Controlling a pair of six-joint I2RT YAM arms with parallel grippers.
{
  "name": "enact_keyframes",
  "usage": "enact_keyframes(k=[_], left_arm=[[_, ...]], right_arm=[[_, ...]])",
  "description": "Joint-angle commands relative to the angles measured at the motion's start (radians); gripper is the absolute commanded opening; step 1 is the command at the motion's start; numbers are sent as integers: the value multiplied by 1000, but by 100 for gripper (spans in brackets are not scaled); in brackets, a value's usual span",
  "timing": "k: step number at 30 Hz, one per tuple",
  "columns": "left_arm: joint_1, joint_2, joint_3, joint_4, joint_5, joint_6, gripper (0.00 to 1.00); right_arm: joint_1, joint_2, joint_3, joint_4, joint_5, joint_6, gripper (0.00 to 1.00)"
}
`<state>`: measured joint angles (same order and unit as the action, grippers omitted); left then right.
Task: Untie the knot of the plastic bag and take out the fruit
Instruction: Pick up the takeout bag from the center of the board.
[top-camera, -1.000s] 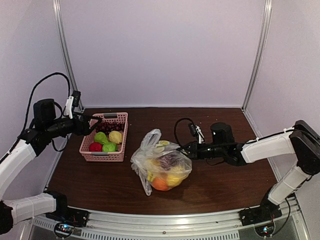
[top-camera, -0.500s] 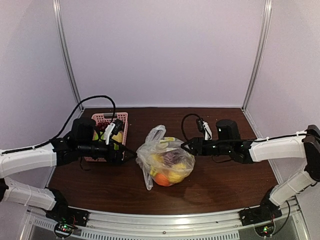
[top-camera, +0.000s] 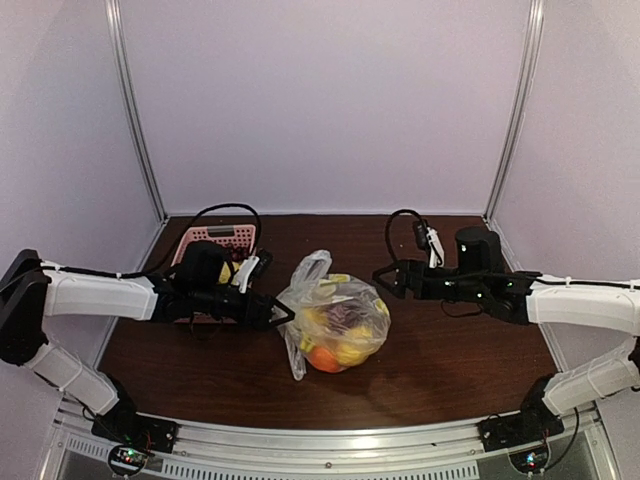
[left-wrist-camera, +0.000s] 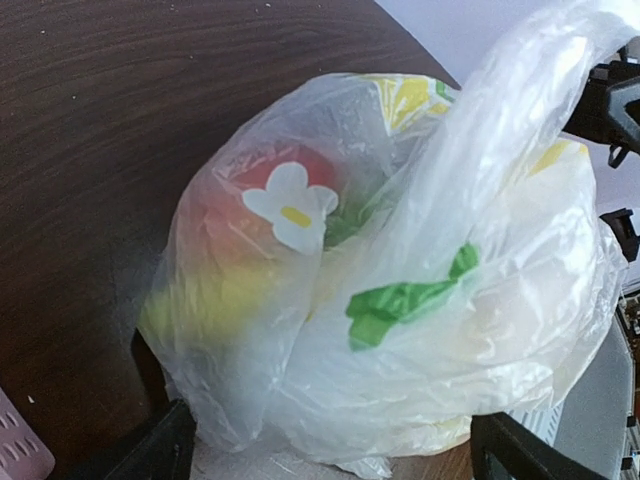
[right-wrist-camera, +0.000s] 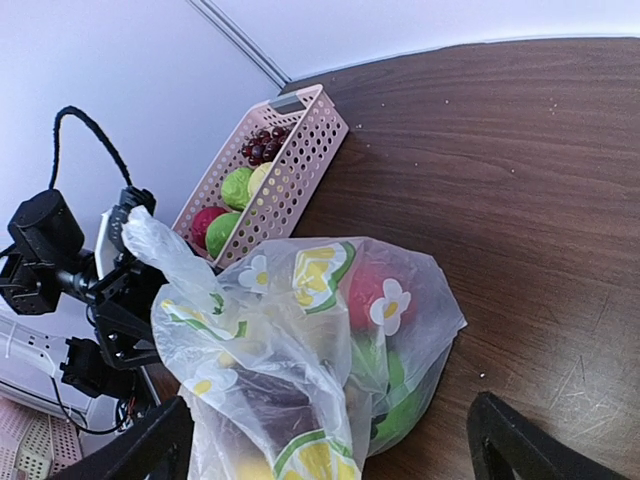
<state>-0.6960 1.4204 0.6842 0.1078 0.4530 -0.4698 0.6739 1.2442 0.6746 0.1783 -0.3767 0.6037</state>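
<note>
The clear plastic bag (top-camera: 335, 322) with yellow and green prints lies mid-table, one handle loop (top-camera: 306, 270) standing up at its left. Through the film show the fruit: an orange (top-camera: 322, 361), a red one (right-wrist-camera: 365, 290), a green one (right-wrist-camera: 402, 408). I cannot make out the knot among the folds. My left gripper (top-camera: 281, 315) is open at the bag's left side; in the left wrist view the bag (left-wrist-camera: 400, 300) bulges between its fingers (left-wrist-camera: 160, 450). My right gripper (top-camera: 384, 279) is open just off the bag's upper right, with nothing held.
A pink slotted basket (right-wrist-camera: 270, 170) holding grapes, green fruits and a red one stands back left, partly behind the left arm (top-camera: 120, 297). Grey walls close the back and sides. A metal rail (top-camera: 320, 440) runs along the near edge.
The left arm swung from the basket across to the bag's left side. The right gripper opened, let go of the bag and drew back to the right.
</note>
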Motion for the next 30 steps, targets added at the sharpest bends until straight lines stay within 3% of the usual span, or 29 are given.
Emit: enact_keyframes(k=[1,4,9,19,22,26,30], left_arm=[[-5,50,54,64,15,9,98],[-5,62,63,90,12,5,96],[-5,75,79,95,10,2,78],[-5,143,126,70,-23,0,75],[-5,142,129,79,-26,-5,49],[-12,98,172,46,4,-30,1],[-68,-14,277,-79,-47,-7,0]], right_arm=[[-5,-75,29,-37,17,-17,98],[-5,-107,39,-63,16,-24,98],[-5,-169,45,-107,31,-29,98],[-4,-244,35,-136,39,-21,99],[-6,-265,33,-146,48,-19,99],[-5,-287,48,-188,68,-25,99],[-6,-318,90,-273,124,-51,99]])
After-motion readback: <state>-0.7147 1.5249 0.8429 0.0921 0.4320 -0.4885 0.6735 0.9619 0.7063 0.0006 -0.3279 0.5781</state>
